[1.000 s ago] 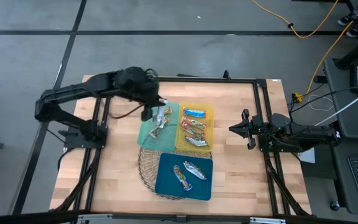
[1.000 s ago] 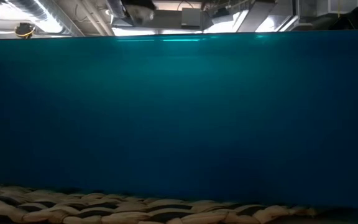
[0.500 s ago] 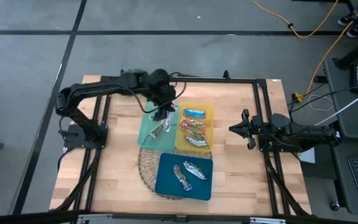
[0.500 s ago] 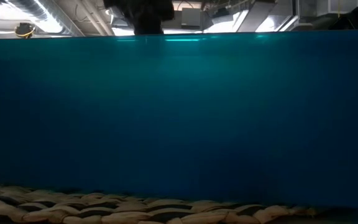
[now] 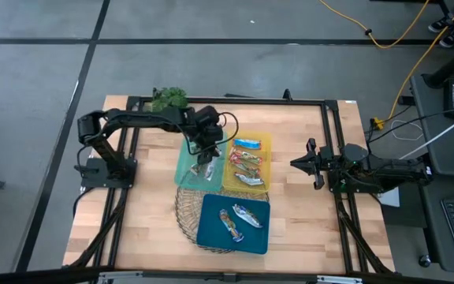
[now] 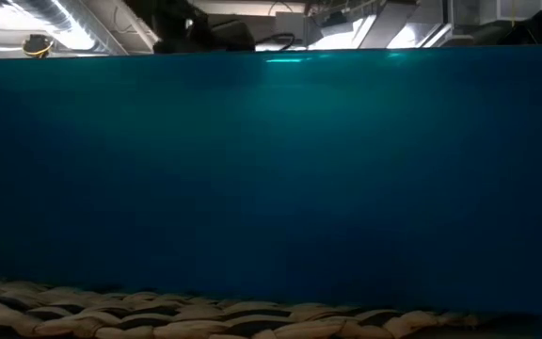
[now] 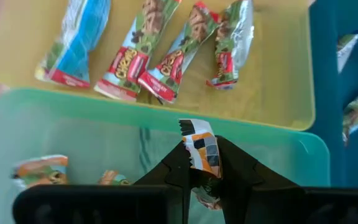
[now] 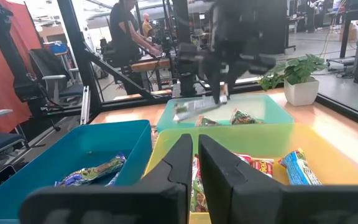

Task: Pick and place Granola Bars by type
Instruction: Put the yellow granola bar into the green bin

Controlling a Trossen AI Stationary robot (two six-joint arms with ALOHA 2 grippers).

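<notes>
My left gripper [image 5: 204, 151] hangs over the green tray [image 5: 186, 170], shut on a silver, orange-printed granola bar [image 7: 201, 151]. Two more bars [image 7: 42, 171] lie on that tray's floor. The yellow tray [image 5: 265, 142] beside it holds several bars, one blue [image 7: 76, 37] and the others red-brown [image 7: 173, 59]. Two bars [image 5: 239, 217] lie in the blue tray [image 5: 211, 229] nearer the front. My right gripper [image 5: 296, 164] waits shut at the table's right side, level, touching nothing. My left gripper pinches the bar between its two fingers near one end; the saw-cut wrapper end [image 7: 191, 132] sticks out past the fingertips. The fingers slant down from the table's left. In the right wrist view the bar [image 8: 194, 107] juts sideways from the fingers, clear above the green tray.
A woven mat [image 5: 184, 211] lies under the blue tray, whose wall [image 6: 271, 179] fills the low view. A green plant [image 5: 169, 98] stands at the far edge. Bare wood lies to the left and right of the trays.
My left gripper, shut on the bar, has gone toward the table's right edge and come down over the green tray, tipping further downward. The arm has stretched out, which uncovers the plant at the far edge.
</notes>
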